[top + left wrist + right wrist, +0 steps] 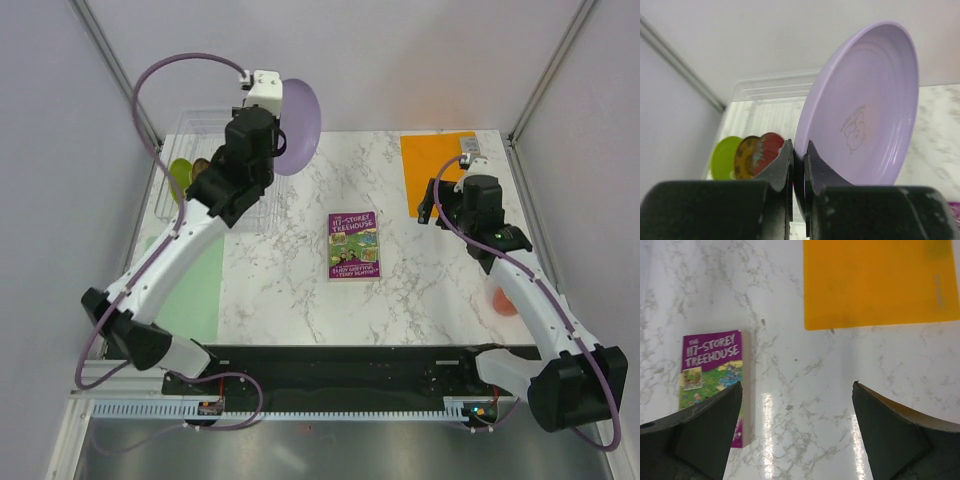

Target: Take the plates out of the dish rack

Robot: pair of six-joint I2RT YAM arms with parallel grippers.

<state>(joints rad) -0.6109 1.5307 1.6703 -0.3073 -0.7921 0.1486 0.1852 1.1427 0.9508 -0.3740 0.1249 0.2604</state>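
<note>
Bright, even light here, coming from overhead: look at that white glare streak on the marble bench in the right wrist view. Shadows are soft and faint, and the book title reads cleanly. Over to the left wrist view: the left jaws, right up close, are dark and blurred, while the lavender plate stays sharp. The overhead picture is crisp throughout.

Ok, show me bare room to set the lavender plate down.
Free: marble between dish rack and book; marble between book and orange mat; the mat itself. Crowded: the rack's left end, holding small plates.
</note>
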